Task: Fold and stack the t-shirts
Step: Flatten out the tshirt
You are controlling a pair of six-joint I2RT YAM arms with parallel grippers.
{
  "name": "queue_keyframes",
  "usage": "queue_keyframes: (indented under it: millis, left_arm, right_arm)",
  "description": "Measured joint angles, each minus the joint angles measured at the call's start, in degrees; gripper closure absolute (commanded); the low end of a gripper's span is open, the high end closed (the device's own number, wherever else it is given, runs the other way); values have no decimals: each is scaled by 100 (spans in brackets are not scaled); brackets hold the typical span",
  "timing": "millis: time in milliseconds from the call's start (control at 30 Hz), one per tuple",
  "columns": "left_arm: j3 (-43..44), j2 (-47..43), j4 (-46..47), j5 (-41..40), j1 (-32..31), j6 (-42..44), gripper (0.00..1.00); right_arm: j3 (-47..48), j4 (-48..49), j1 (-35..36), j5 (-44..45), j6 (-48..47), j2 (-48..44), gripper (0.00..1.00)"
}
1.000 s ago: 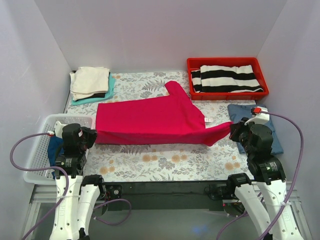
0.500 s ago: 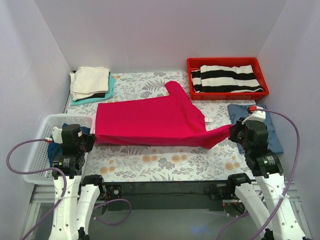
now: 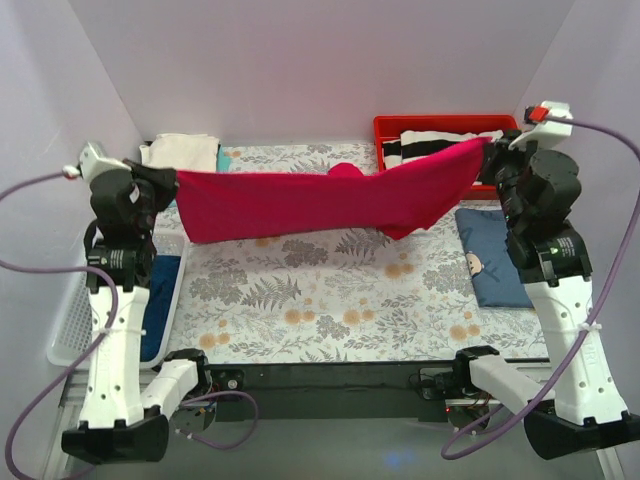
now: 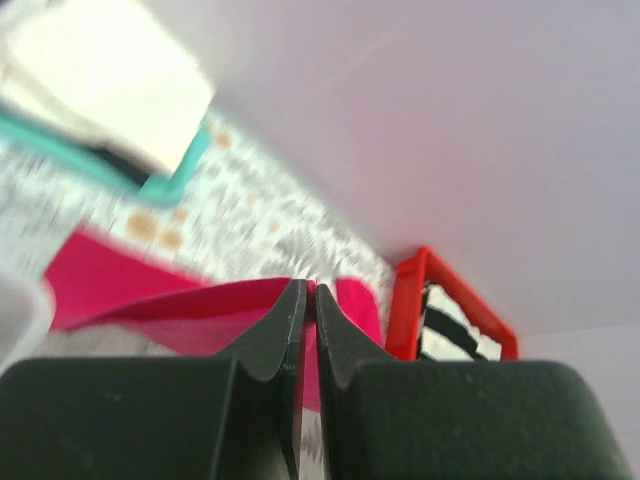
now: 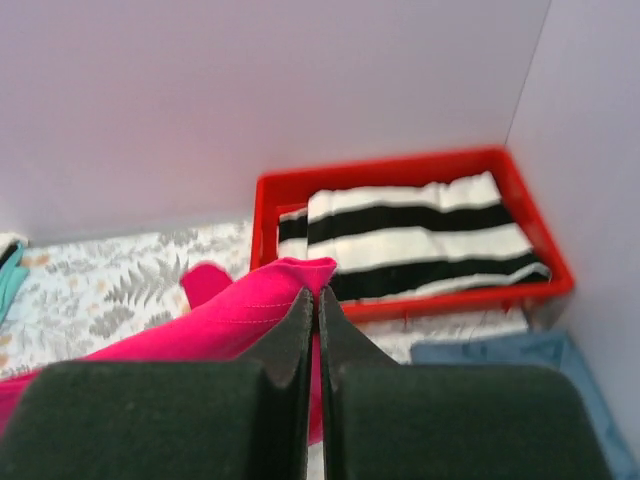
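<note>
Now the large crimson-red cloth t-shirt (image 3: 320,200) hangs in the air. A second ago it lay spread on the floral-patterned surface (image 3: 320,300), with both arms low at its near corners. Both arms have since risen, and the shirt is stretched as a sagging band between the left end effector (image 3: 170,182) and the right end effector (image 3: 492,150). With the shirt lifted, the dark navy-blue tee (image 3: 495,262) at the right shows more of itself, including a small print.

The top view does not show how the jaws stand, but the wrist views do. Each end effector's fingers are pressed together with an edge of red cloth pinched at the tips, though the left wrist view is blurred. The right wrist view shows the whole red plastic tray (image 3: 440,120) with the black-and-white striped cloth (image 3: 430,140) lying in it. From above, the shirt and the right arm cover part of both.

Counted from above: one red shirt — held aloft — and one navy tee flat on the surface. There is also one stack of folded tees (image 3: 185,150), cream on top with a teal edge, at the far left corner. One tray with a striped cloth in it and one white plastic basket (image 3: 70,320) with a dark blue cloth in it complete the count.
</note>
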Motion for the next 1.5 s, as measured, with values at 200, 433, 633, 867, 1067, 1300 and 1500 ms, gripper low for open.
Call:
queue_keyframes:
  millis: [200, 433, 633, 867, 1067, 1300, 1500]
  left_arm:
    - [1628, 1276, 973, 409, -11, 887, 100]
    - [2538, 1604, 1325, 811, -11, 1213, 100]
    - [3248, 1316, 1392, 938, -15, 1340, 100]
    - [3703, 573, 1392, 931, -109, 1434, 100]
    - [3974, 404, 1550, 929, -129, 1445, 100]
    - [2715, 772, 2096, 940, -129, 1314, 100]
    - [835, 1969, 2673, 669, -133, 1069, 100]
  right_arm:
    - [1443, 448, 2, -162, -603, 535, 99]
    - [2162, 772, 4, -533, -1058, 422, 99]
    - [2365, 957, 4, -887, -1255, -142, 99]
    - [3108, 1193, 4, -1196, -1399, -518, 99]
    - [3613, 1558, 4, -1370, -1526, -439, 99]
    - [2636, 2476, 4, -1172, -1641, 28, 99]
    - [988, 3191, 4, -828, -1604, 1425, 99]
